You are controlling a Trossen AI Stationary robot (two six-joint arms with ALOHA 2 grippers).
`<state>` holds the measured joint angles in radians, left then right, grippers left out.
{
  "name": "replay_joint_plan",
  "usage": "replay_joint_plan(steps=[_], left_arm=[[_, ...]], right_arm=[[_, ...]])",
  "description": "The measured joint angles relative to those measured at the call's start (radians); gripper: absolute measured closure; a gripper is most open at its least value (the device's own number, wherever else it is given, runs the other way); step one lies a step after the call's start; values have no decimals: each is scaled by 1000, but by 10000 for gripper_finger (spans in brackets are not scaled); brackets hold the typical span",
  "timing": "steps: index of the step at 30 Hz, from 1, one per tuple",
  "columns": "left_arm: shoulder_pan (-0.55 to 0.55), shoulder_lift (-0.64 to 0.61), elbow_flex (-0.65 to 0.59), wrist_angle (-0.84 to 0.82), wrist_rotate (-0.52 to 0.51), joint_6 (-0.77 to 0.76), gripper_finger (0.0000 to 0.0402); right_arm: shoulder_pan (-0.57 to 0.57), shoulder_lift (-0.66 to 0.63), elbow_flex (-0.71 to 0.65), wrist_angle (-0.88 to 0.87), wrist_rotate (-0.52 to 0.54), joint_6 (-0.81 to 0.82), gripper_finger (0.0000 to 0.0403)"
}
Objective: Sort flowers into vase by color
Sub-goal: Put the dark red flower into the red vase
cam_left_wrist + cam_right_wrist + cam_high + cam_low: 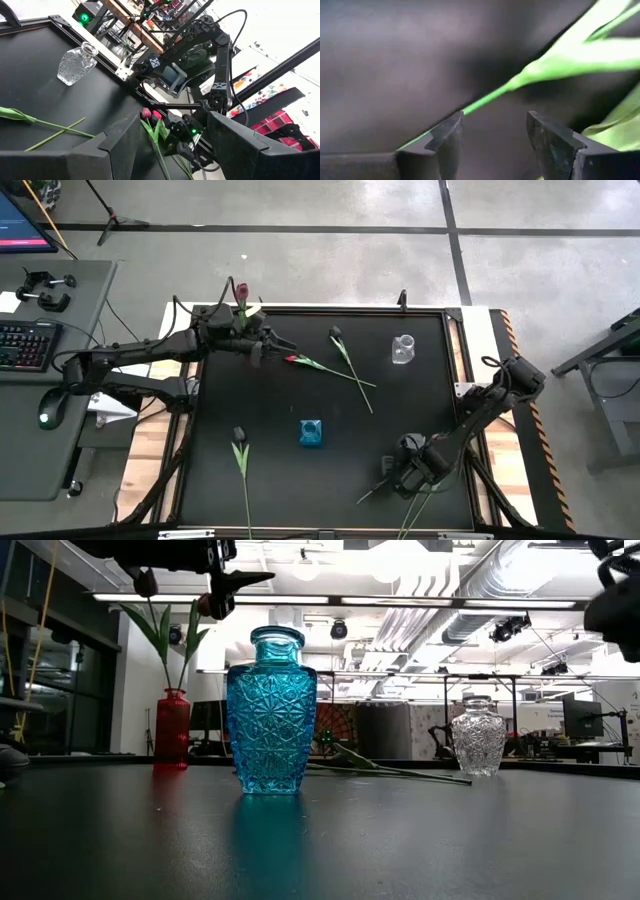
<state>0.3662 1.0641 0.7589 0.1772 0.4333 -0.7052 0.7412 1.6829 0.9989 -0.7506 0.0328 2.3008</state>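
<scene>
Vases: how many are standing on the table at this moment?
3. A red vase at the back left edge, already holding a flower; a blue vase near the middle; a clear glass vase at back right. None seems hidden.

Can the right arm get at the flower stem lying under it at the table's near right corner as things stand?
Probably yes. The right end effector hangs open just above the green stem, fingers either side, nothing between them. The blue vase stands well clear.
</scene>
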Motion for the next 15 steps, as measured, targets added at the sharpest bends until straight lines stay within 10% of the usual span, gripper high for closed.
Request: replay_joint_plan(steps=[15], left_arm=[[0,0,0,-1,1,-8,181]], right_arm=[[-99,8,-2,-98,18,3,197]])
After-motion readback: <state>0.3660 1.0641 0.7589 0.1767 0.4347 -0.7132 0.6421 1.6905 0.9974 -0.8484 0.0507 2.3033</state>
